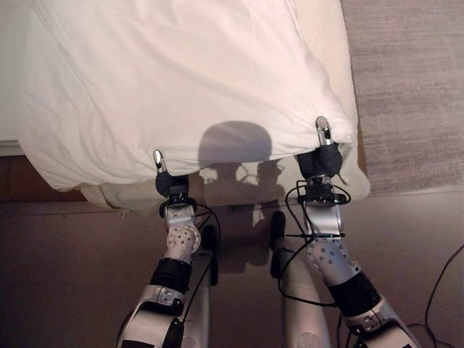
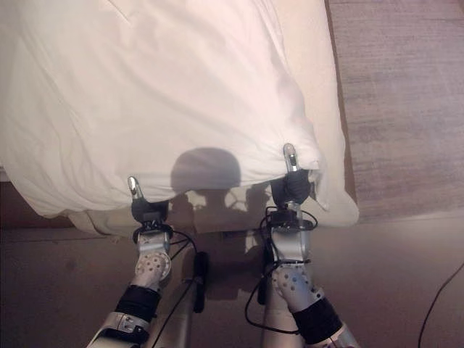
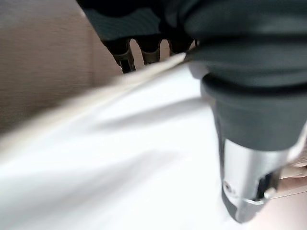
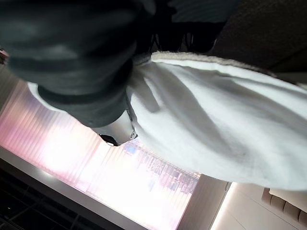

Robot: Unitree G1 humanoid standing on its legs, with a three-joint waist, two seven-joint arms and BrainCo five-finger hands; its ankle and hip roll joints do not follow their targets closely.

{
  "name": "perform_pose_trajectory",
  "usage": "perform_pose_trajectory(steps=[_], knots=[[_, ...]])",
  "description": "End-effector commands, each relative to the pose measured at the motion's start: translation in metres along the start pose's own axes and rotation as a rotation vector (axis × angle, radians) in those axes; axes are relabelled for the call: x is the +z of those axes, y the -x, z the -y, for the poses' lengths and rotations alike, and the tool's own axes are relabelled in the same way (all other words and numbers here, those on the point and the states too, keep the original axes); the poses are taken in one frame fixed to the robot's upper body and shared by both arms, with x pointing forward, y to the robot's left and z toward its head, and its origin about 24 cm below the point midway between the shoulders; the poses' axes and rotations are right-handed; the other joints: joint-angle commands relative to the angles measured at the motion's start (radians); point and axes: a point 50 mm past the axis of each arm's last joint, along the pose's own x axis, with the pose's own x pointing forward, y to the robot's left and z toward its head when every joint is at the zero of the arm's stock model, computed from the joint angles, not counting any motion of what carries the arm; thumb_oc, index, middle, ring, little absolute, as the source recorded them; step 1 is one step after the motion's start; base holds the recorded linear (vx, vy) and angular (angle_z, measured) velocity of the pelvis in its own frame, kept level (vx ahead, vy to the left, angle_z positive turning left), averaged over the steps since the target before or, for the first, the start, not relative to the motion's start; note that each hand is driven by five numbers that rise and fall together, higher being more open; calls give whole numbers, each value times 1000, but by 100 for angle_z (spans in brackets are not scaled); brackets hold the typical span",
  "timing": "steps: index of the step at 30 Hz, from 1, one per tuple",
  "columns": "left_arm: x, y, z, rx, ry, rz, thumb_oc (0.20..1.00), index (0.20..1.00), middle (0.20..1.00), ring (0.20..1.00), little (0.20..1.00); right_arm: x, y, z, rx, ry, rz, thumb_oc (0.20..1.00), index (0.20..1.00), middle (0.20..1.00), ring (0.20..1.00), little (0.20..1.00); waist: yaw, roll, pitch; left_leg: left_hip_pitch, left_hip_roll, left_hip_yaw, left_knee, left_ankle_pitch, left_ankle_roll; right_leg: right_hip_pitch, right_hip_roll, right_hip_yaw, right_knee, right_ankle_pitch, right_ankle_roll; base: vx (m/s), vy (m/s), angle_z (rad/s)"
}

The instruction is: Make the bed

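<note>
- Duvet (image 1: 167,80) lies white and rumpled over the bed (image 1: 330,43), its near hem hanging at the foot end, right where both hands meet it.
- Left hand (image 1: 165,177) sits at the hem toward the bed's left side; in the left wrist view its thumb (image 3: 249,172) lies on top of the cloth and the dark-tipped fingers (image 3: 125,56) come from beneath, but it is still open at the duvet edge.
- Right hand (image 1: 321,154) grips the hem near the right foot corner, thumb over the cloth; its wrist view shows fabric bunched against the ribbed cover, clamped.
- Relation that matters: the hem runs crosswise between the two hands, and the rest of the duvet stretches away from the fingers toward the head of the bed.
- Right hand stands a little farther up the bed than the left, so the hem sits slightly skewed.
- Judgement: an even pull or lift by both hands would probably square it.
- Carpet (image 1: 406,80) lies beside the bed on the right.
</note>
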Motion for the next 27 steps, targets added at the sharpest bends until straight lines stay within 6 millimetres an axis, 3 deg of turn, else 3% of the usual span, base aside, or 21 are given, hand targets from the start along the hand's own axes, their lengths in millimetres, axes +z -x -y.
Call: perform_pose_trajectory(steps=[1, 14, 15, 16, 17, 27], knots=[[41, -14, 6, 4, -46, 214, 1000, 1000, 1000, 1000, 1000, 52, 1, -15, 129, 21, 262, 200, 200, 200, 200, 200, -5, 28, -82, -32, -47, 25, -106, 88, 40, -19, 60, -1, 41, -29, 3, 0, 0, 0], [83, -22, 4, 74, -110, 367, 1000, 1000, 1000, 1000, 1000, 57, 4, -3, 65, 70, 248, 200, 200, 200, 200, 200, -4, 38, -84, -39, -46, 29, -103, 89, 35, -26, 59, -1, 44, -27, 3, 3, 2, -1], [86, -23, 2, 88, -111, 381, 849, 849, 849, 849, 849, 58, 4, -2, 58, 70, 252, 200, 200, 200, 200, 200, -5, 38, -86, -39, -46, 29, -103, 89, 35, -27, 59, -1, 44, -28, 3, 0, 0, 0], [89, -23, 1, 96, -100, 394, 416, 416, 416, 416, 416, 58, 5, -1, 53, 73, 247, 200, 200, 200, 200, 200, -4, 39, -87, -39, -47, 28, -102, 88, 35, -27, 59, 0, 45, -28, 3, 0, 0, 0], [92, -23, -2, 131, -109, 405, 200, 200, 200, 200, 200, 58, 6, 1, 41, 82, 239, 200, 200, 200, 200, 200, -6, 40, -89, -39, -47, 29, -101, 87, 35, -27, 58, 0, 47, -30, 3, 0, 0, 0], [90, -12, 9, 44, -134, 407, 200, 200, 200, 200, 200, 63, 10, 9, -5, 194, 223, 200, 200, 200, 200, 200, -5, 42, -83, -21, -50, 21, -102, 88, 35, -13, 71, 5, 45, -32, 4, 11, -15, -1]])
